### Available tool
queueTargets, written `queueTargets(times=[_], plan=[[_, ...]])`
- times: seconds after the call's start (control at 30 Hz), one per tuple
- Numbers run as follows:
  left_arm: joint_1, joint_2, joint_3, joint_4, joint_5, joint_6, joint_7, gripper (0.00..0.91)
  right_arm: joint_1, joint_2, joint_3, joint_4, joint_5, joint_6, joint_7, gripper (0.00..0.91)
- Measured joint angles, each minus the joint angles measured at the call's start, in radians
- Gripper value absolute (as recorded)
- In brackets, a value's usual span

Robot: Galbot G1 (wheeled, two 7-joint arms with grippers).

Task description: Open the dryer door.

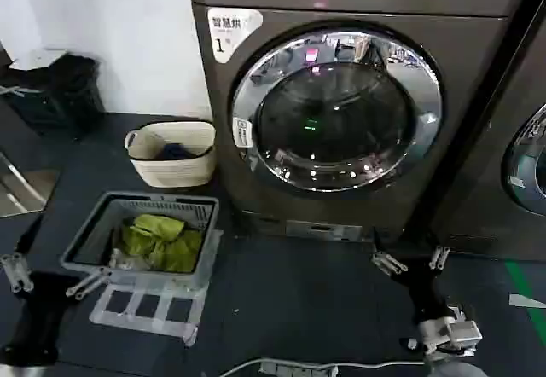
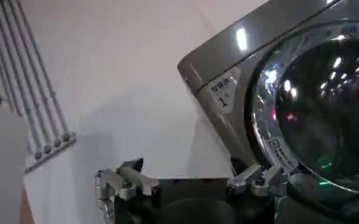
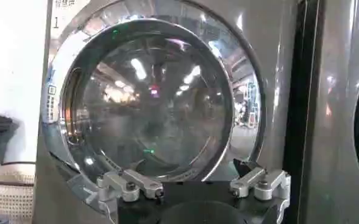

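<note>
Dryer door [image 1: 337, 108]: round porthole, chrome ring around dark tinted glass, seated closed in the front of the bronze-grey machine [image 1: 256, 164] labelled "1". Right hand [image 1: 414, 262]: low before the machine's base, below and right of the door, fingers spread wide, holding nothing, not touching the door; in its wrist view the door [image 3: 149, 100] stands just beyond the fingertips [image 3: 130, 185]. Left hand [image 1: 47, 279]: at the lower left over the dark floor [image 1: 290, 309], fingers apart, holding nothing. Grey basket [image 1: 94, 232]: just beside the left hand, holding yellow-green cloth [image 1: 162, 240]. Cream basket [image 1: 171, 168]: farther back, by the white wall [image 1: 128, 36], left of the machine. Neighbouring machine [image 1: 512, 138]: at the right edge, partly seen.
</note>
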Motion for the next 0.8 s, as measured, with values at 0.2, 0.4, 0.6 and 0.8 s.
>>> queueTargets(times=[0.2, 0.4, 0.6, 0.8], plan=[[0.003, 0.001, 0.000, -0.013, 0.004, 0.020, -0.006, 0.907, 0.049, -0.037, 0.043, -0.027, 0.099, -0.085, -0.107, 0.907], [0.005, 0.002, 0.000, -0.030, 0.004, 0.057, -0.003, 0.907, 0.152, -0.099, 0.063, -0.081, 0.181, -0.141, -0.207, 0.907], [0.009, 0.012, 0.001, -0.041, 0.004, 0.070, -0.001, 0.907, 0.249, -0.157, 0.026, -0.146, 0.204, -0.148, -0.260, 0.907], [0.010, 0.014, 0.001, -0.049, 0.004, 0.090, 0.002, 0.907, 0.333, -0.196, -0.039, -0.197, 0.192, -0.151, -0.283, 0.907]])
